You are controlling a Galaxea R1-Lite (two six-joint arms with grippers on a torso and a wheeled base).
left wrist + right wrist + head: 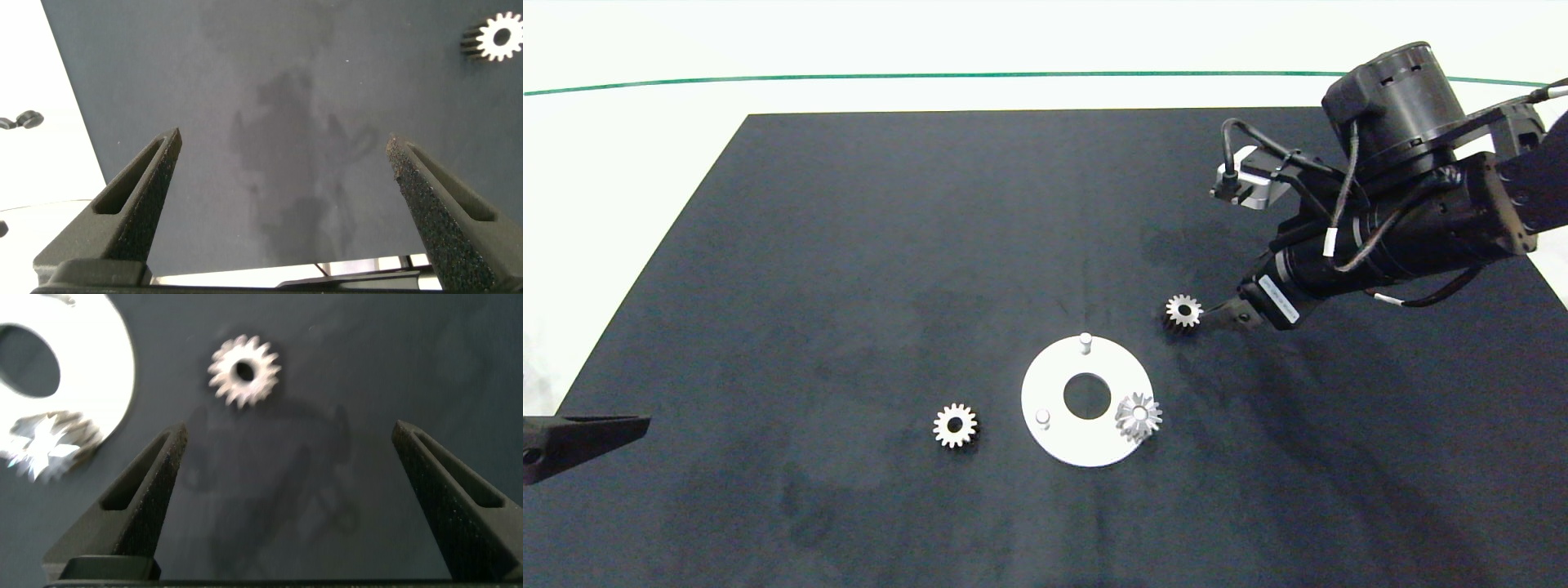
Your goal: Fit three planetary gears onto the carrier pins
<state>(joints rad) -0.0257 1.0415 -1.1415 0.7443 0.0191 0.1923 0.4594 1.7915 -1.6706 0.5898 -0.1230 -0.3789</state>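
The white disc (1058,384) lies on the black mat with two bare carrier pins (1085,340) (1042,417) standing on it. One planetary gear (1138,416) sits at the disc's right rim, over the spot of a third pin, looking slightly tilted. A second gear (954,425) lies flat on the mat left of the disc. A third gear (1183,311) lies up and right of the disc, just ahead of my right gripper (1218,316). The right wrist view shows that gripper (288,434) open, the gear (243,371) beyond its fingertips, not held. My left gripper (282,139) is open over bare mat.
The left arm (580,437) stays at the mat's left edge, far from the disc. The black mat (849,245) covers most of a white table, with a green line (931,76) running along the far side. The right arm's bulk hangs over the mat's upper right.
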